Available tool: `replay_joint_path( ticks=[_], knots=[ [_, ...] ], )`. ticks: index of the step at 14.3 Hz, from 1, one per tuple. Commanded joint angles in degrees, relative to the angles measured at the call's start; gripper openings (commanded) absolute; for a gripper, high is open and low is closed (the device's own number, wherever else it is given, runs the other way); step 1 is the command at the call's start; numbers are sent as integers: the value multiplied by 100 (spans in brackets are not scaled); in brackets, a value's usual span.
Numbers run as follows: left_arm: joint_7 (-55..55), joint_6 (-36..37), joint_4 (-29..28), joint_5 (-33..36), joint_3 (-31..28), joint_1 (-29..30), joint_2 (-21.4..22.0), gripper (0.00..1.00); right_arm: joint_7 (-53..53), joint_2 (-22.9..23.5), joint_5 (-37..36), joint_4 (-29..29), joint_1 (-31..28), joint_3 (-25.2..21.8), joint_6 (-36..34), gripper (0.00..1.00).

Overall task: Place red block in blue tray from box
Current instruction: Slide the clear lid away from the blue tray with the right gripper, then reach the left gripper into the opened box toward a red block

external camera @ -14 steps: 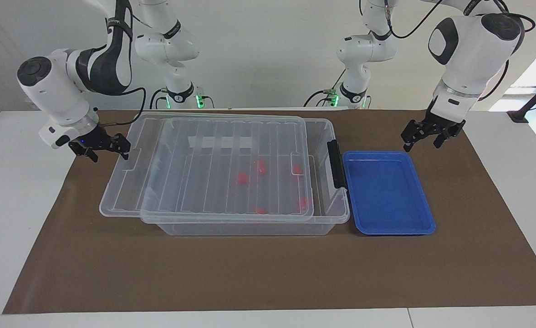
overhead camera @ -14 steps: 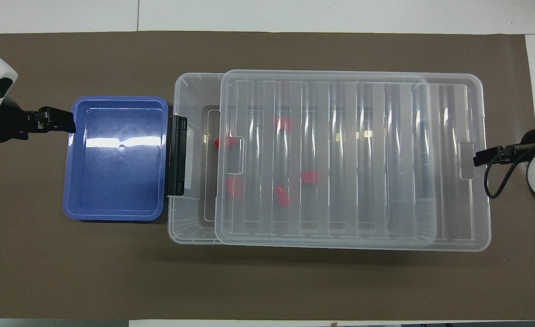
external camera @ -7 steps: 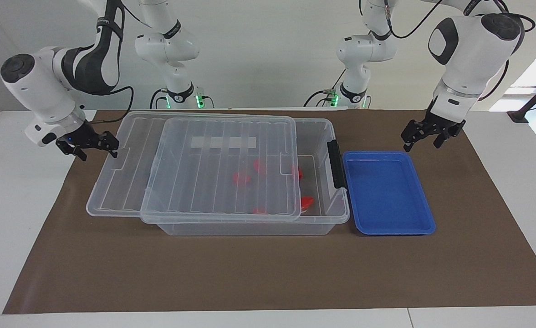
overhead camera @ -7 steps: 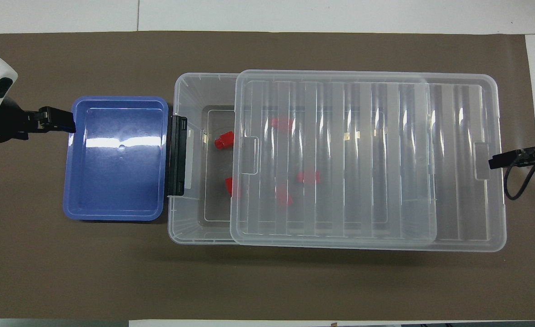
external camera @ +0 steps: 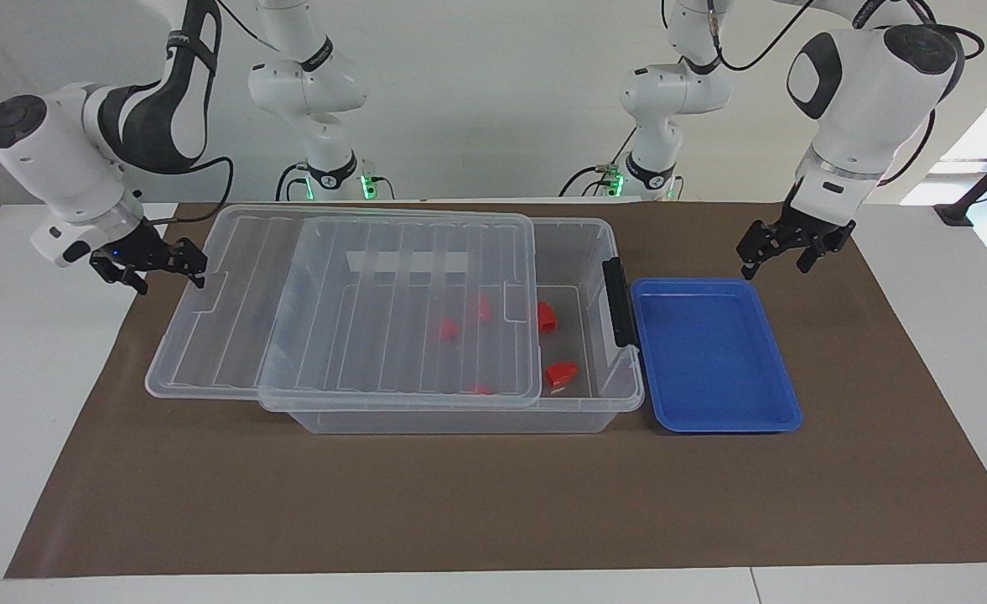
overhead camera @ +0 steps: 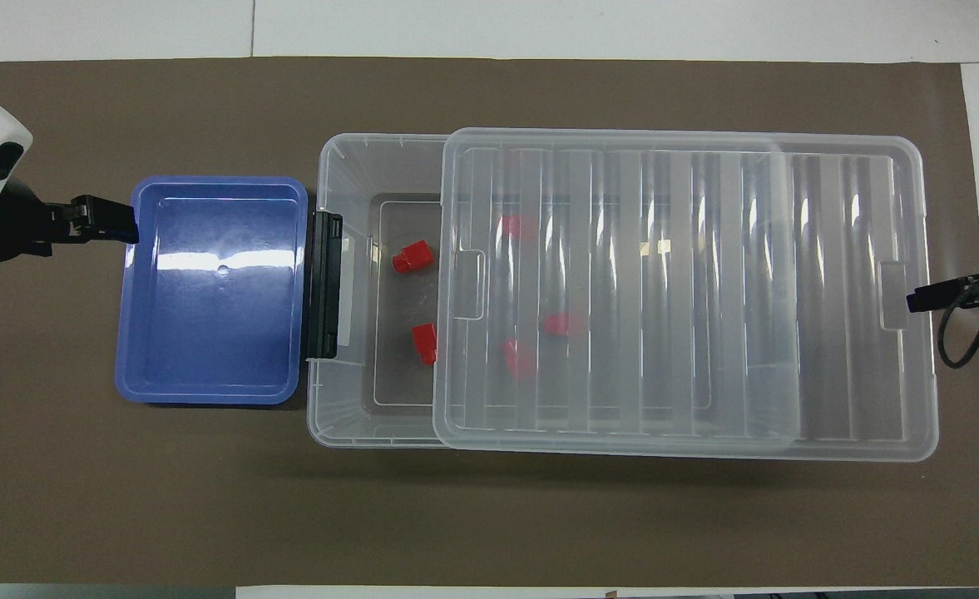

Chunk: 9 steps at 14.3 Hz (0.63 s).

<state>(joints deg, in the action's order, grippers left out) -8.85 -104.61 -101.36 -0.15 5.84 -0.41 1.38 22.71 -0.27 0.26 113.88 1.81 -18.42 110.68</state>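
Note:
The clear box [external camera: 458, 420] [overhead camera: 333, 416] stands mid-table with its ribbed lid [external camera: 350, 335] [overhead camera: 705, 291] slid partly off toward the right arm's end. Several red blocks lie inside. Two are uncovered near the black latch: one [external camera: 548, 316] [overhead camera: 412, 257] and another [external camera: 561, 373] [overhead camera: 424, 343]. The others show blurred through the lid. The blue tray [external camera: 782, 394] [overhead camera: 206, 391] sits empty beside the latch end. My right gripper [external camera: 194, 267] [overhead camera: 913, 298] is open at the lid's end tab. My left gripper [external camera: 774, 256] [overhead camera: 106, 226] hangs open over the mat beside the tray.
A brown mat [external camera: 493, 503] covers the table, with white tabletop [external camera: 7, 377] at both ends. The box's black latch [external camera: 619, 302] [overhead camera: 324, 283] nearly touches the tray. The lid overhangs the box at the right arm's end.
The right gripper has drawn the lid farther toward the right arm's end, uncovering two red blocks near the latch. The left arm has not moved.

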Motion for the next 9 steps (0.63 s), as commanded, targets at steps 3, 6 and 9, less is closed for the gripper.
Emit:
replay_joint_path(
  ticks=[3, 6, 9],
  knots=[
    [-12, -33, -103, -82, 40, -292, 116, 100, 269, -25, -78, 2, -50, -91, 77, 100],
    [-545, -76, -121, -82, 40, -695, 99, 100, 479, 1, -78, -6, -50, -196, 85, 100],
    [-1283, -85, -226, -82, 40, -1231, 116, 100, 559, 10, -78, -6, -41, -258, 94, 100]
  ],
)
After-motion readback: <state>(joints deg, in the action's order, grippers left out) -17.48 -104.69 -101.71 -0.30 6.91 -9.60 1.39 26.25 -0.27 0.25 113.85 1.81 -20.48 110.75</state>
